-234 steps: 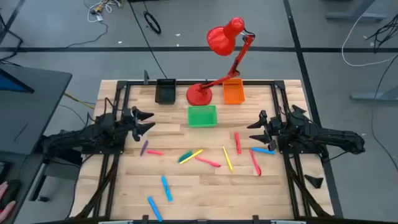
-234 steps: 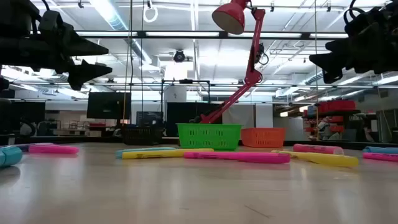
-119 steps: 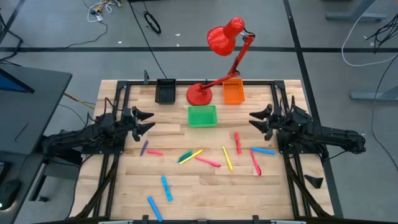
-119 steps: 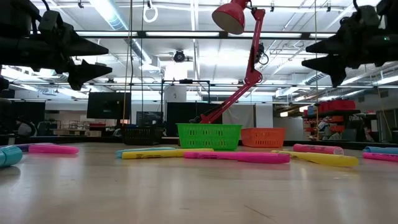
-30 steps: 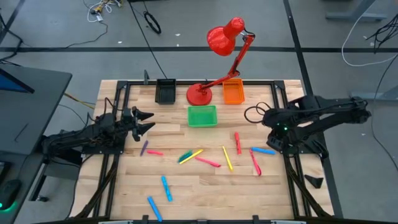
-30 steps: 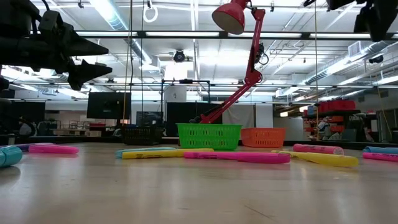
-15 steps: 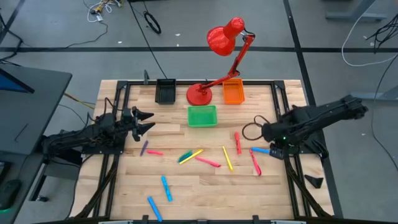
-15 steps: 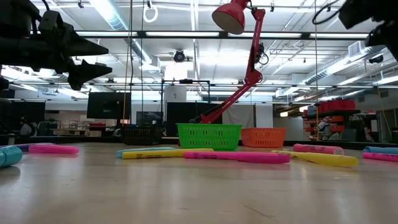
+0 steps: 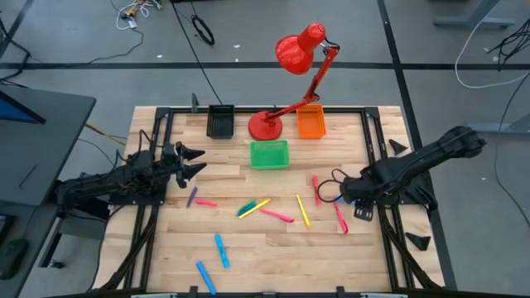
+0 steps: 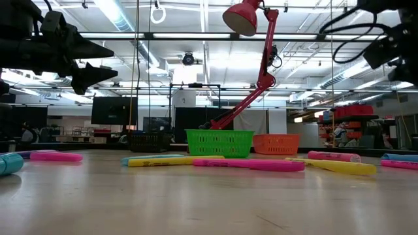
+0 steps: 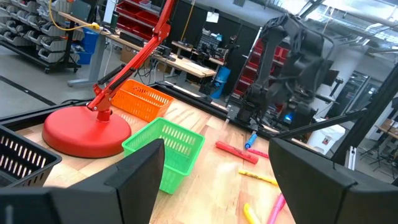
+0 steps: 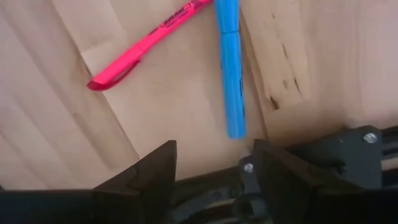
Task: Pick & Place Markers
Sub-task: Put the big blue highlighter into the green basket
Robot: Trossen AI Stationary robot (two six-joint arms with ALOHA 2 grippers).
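- Two markers, pink (image 12: 149, 42) and blue (image 12: 230, 68), smooth plastic, lie below the open right pincer (image 12: 211, 171); pink's black print unreadable.
- Pale wood-plank desk (image 12: 74, 112).
- Left pincer (image 9: 195, 162) open, empty, above the desk's left.

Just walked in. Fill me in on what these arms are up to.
The right gripper is above the table's right side, pointing down with open jaws at a blue marker lying beside a pink marker. It holds nothing. The left gripper waits open and empty over the left side. The other markers lie loose on the wooden table; nothing shows in the green bin, and the black bin and orange bin look empty.
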